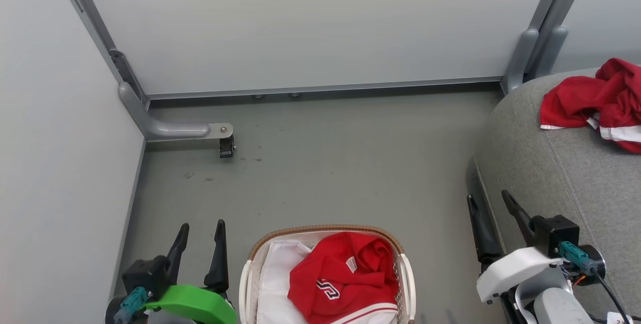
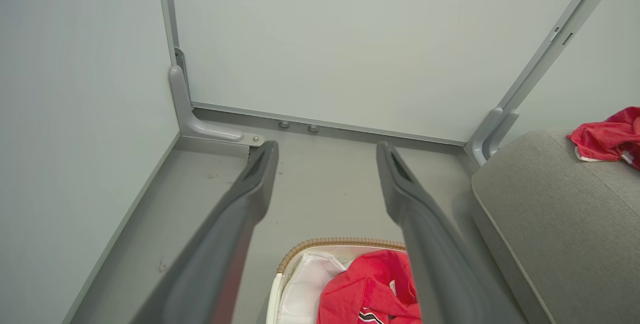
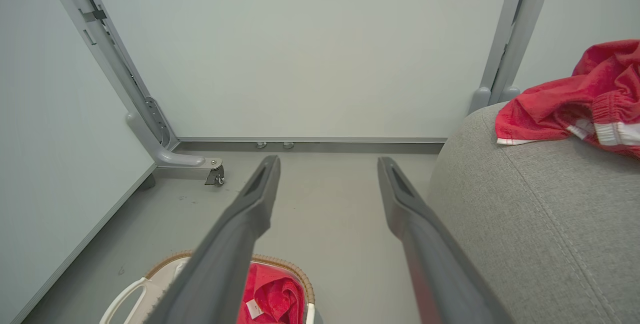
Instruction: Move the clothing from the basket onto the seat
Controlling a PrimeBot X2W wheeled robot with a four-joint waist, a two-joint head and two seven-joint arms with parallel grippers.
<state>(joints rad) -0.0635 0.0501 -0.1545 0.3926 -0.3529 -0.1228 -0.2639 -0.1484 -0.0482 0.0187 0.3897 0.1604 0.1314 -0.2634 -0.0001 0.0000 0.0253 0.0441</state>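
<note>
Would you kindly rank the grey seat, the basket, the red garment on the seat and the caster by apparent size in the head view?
Largest: grey seat, partly cropped.
Then the basket, also cropped and nearer the camera.
Then the red garment on the seat.
Smallest: caster.

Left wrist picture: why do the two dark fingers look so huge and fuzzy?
Left wrist view: the fingers sit close to the wide lens, so they look big and soft-edged; head view: the same left gripper looks small and sharp.

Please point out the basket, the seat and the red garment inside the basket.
basket [image 1: 325, 227]: head view, on its brown woven rim.
seat [image 1: 551, 174]: head view, on bare grey fabric.
red garment [image 1: 345, 274]: head view, on its middle.
</note>
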